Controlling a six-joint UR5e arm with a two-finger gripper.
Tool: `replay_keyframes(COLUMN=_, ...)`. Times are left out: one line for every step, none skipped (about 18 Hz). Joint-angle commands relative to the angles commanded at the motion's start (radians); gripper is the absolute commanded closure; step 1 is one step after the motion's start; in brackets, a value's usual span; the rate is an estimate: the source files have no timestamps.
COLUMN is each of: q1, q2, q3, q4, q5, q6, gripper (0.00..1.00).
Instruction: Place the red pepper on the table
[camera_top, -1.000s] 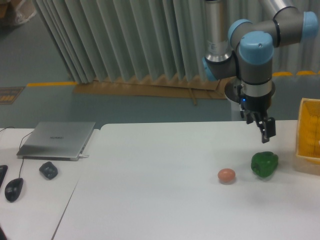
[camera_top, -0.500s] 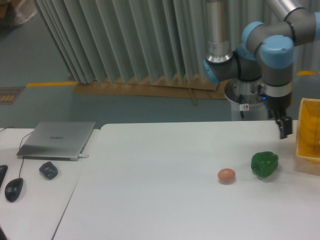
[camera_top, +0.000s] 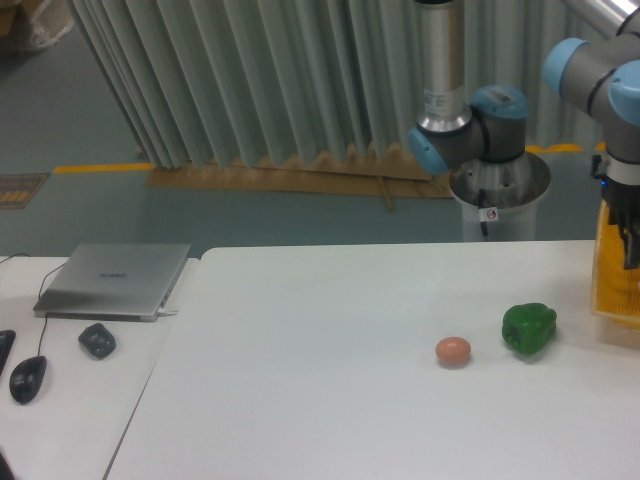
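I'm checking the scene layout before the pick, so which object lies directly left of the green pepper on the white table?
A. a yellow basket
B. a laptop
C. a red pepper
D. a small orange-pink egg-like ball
D: the orange-pink ball lies on the table just left of the green pepper, apart from it; no red pepper shows on the tabletop.

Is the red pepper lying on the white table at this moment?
No: the table holds only a green pepper, a small orange egg-like ball and a yellow basket, with no red pepper in sight.
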Motion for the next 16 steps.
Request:
replay_keyframes(q1=0.018, q2=-0.006, q3=0.002, q4=0.009, q5=0.002, q6=0.035, gripper=0.00)
replay_keyframes(q1=0.032, q2=-0.011, q3=0.003, q4=0.011, q5=0.003, q6=0.057, gripper=0.00)
replay_keyframes(q1=0.037, q2=-0.020, q3=0.005, q4=0.012, q5=0.011, q6=0.060, gripper=0.00)
replay_keyframes(q1=0.040, q2=-0.029, q3=0.009, q4=0.012, q5=0.059, q6=0.066, gripper=0.00)
replay_keyframes(q1=0.037, q2=-0.037, q3=0.011, q4=0.014, q5=0.101, q6=0.080, gripper=0.00)
replay_keyframes(q1=0.032, q2=-0.051, q3=0.012, q4=0.015, q5=0.132, q6=0.100, gripper=0.00)
replay_keyframes(q1=0.029, q2=-0.060, q3=0.011, q4=0.020, q5=0.144, q6=0.096, gripper=0.00)
replay_keyframes(q1=0.025, q2=-0.071, q3=0.009, q4=0.025, q5=0.152, q6=0.099, gripper=0.00)
replay_keyframes(q1=0.023, q2=-0.074, q3=0.006, q4=0.034, q5=0.153, q6=0.099, gripper=0.00)
replay_keyframes(q1=0.023, q2=-0.078, q3=0.003, q4=0.043, q5=0.156, q6=0.102, gripper=0.00)
replay_keyframes(q1=0.023, q2=-0.088, q3=0.000, q4=0.054, q5=0.158, q6=0.097, gripper=0.00)
replay_keyframes(q1=0.023, q2=-0.103, q3=-0.001, q4=0.077, q5=0.158, q6=0.096, gripper=0.00)
replay_keyframes(q1=0.023, q2=-0.111, q3=-0.001, q4=0.087, q5=0.158, q6=0.100, gripper=0.00)
replay_keyframes(q1=0.025, q2=-0.115, q3=-0.001, q4=0.091, q5=0.158, q6=0.103, gripper=0.00)
replay_keyframes(q1=0.026, q2=-0.115, q3=-0.001, q4=0.092, q5=0.160, q6=0.103, gripper=0.00)
replay_keyframes(q1=0.025, q2=-0.120, q3=-0.003, q4=0.092, q5=0.161, q6=0.102, gripper=0.00)
